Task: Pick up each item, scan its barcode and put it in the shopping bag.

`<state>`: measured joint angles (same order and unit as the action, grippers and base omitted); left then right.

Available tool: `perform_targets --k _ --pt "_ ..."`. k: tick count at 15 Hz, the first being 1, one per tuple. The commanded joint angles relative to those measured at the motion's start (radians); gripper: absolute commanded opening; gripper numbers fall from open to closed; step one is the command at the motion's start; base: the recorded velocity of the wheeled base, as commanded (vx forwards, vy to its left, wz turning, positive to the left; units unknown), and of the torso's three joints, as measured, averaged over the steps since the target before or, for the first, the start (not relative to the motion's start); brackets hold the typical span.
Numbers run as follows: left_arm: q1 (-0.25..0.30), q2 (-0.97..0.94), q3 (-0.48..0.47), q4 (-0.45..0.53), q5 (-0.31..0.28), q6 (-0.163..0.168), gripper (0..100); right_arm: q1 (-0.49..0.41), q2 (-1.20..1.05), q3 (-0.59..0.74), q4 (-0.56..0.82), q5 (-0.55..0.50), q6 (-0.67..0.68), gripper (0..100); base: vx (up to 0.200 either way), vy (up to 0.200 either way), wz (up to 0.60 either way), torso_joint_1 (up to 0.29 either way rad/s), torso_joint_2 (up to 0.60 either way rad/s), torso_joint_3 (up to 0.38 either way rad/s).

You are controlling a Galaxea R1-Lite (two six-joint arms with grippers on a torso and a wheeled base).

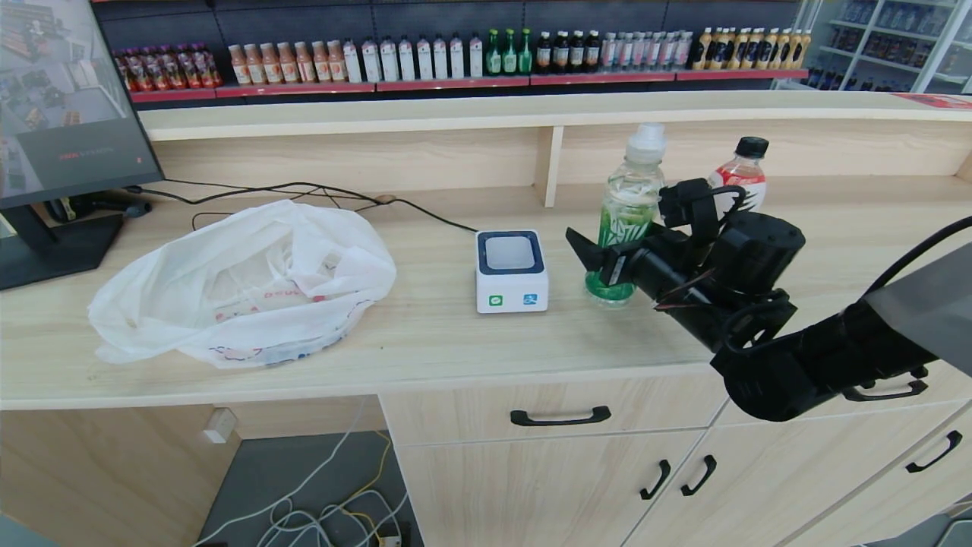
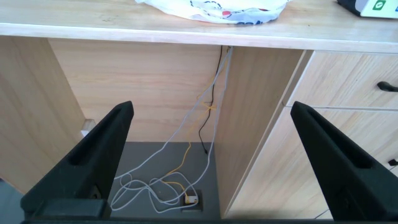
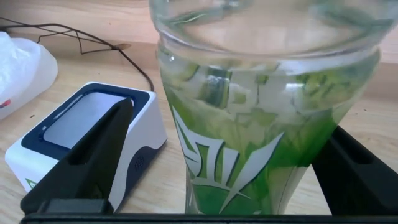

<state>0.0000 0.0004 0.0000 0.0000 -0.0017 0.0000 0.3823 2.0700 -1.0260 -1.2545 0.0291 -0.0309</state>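
We see the light wood counter (image 1: 456,334) running across the whole head view, with drawers and cupboard doors in its lower right. Along the top edge of the frame runs a long shelf of drinks (image 1: 456,57). A dark monitor (image 1: 61,99) fills the upper left corner, with black cables trailing from it across the counter.

The white shopping bag (image 1: 250,285) lies crumpled and open at centre left on the counter, and we cannot make out what is inside it.

From the lower right the right arm slants up towards the middle. In its wrist view we find the right gripper (image 3: 236,130) spread wide around the green-labelled bottle (image 1: 630,205). One finger (image 3: 93,155) stands clear of the bottle on the scanner's side. The other lies behind the glass at the opposite side, and we cannot tell whether it touches.

The bottle stands upright on the counter right of centre, just beside the white scanner (image 1: 511,272), whose window faces up. A smaller bottle with a red label and black cap (image 1: 740,178) stands behind, to the upper right, near the counter's back wall.

The left gripper (image 2: 211,112) hangs a little higher than the counter's edge with its fingers spread wide and nothing between them, facing the open recess where thin cables (image 2: 161,186) coil on the floor.
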Motion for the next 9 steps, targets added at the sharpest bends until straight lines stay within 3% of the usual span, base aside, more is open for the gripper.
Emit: perform_targets --k 1,9 --pt "0.000 0.000 0.000 0.000 0.000 0.000 100 0.000 -0.014 0.000 0.007 -0.002 0.000 100 0.000 0.000 0.00 0.000 0.00 0.000" --pt "0.000 0.000 0.000 0.000 0.000 0.000 100 -0.002 -0.014 -0.042 0.063 -0.002 0.002 100 0.000 0.000 0.00 0.000 0.00 0.000"
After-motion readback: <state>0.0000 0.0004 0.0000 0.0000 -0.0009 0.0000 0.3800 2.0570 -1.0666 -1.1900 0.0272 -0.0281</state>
